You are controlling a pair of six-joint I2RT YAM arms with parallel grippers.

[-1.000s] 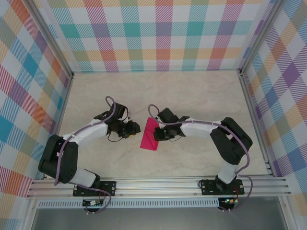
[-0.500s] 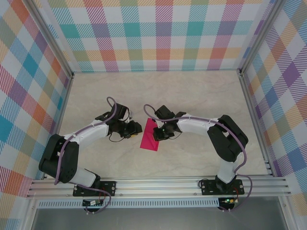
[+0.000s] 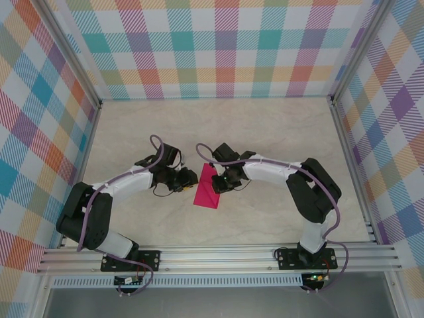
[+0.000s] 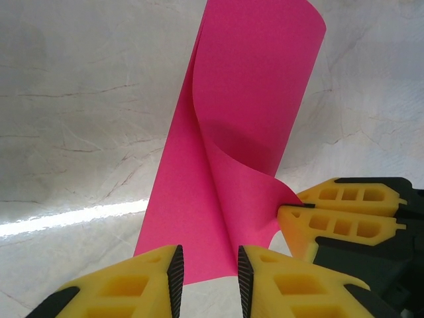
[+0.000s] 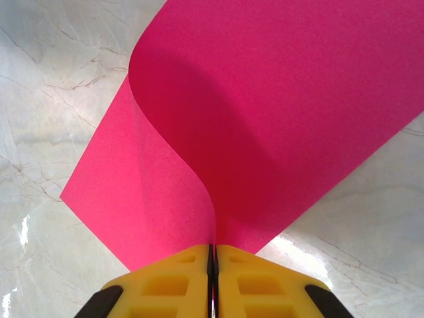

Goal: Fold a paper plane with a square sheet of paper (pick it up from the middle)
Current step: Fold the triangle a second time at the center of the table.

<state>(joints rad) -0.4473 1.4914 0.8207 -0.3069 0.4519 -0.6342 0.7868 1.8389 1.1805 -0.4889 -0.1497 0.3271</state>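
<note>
Since a second ago both arms have edged inward: the left gripper (image 3: 190,179) has slid rightward up to the left edge of the square sheet of thin magenta-pink paper (image 3: 207,192), and the right gripper (image 3: 218,182) has drifted a little left over it. That sheet lies near the middle of the pale marble-patterned tabletop (image 3: 278,132), between the two grippers. One part rests flat while the other side is lifted and rolled over it in a soft, uncreased curve (image 4: 238,152). From the right wrist, the right gripper (image 5: 212,255) has its yellow fingers pressed together, pinching the raised edge of the paper (image 5: 265,119). From the left wrist, the left gripper (image 4: 209,265) stands with its jaws parted and a clear gap between the black pads, low at the flat part's near edge and clamping nothing; whether it touches the paper I cannot tell
</note>
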